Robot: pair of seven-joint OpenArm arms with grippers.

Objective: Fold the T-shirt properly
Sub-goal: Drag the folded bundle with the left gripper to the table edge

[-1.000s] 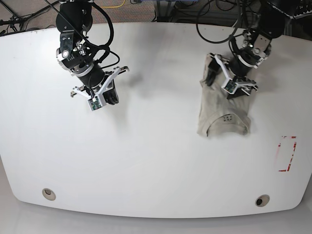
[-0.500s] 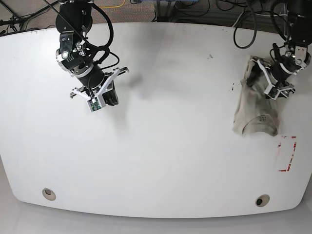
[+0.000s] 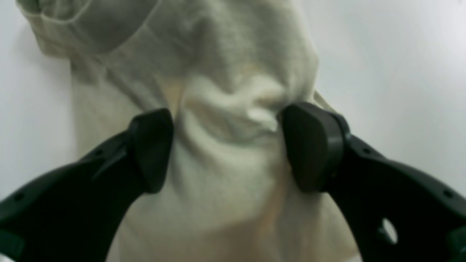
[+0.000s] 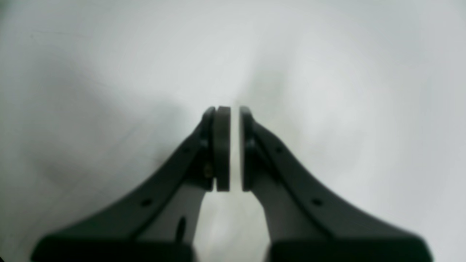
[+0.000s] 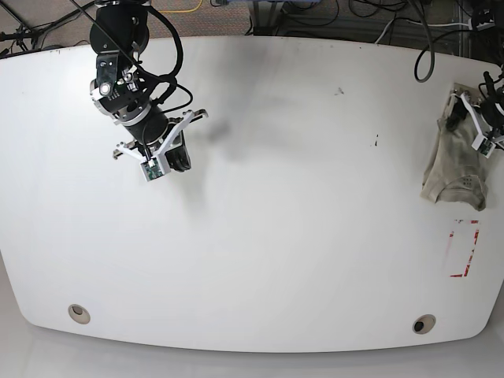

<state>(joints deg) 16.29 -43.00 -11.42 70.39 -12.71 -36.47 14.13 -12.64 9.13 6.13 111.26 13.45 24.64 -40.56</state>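
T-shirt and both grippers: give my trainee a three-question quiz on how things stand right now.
1. True or false: the right gripper holds the T-shirt.
2. Where on the table does the shirt lie in the base view: A) centre, B) right edge, C) left edge?
3. Fill in: the left gripper has cloth bunched between its ____ fingers.

Key: 1 false; 2 B; 3 spread

White table [image 5: 283, 236] — red marking [image 5: 465, 248] near its edge.
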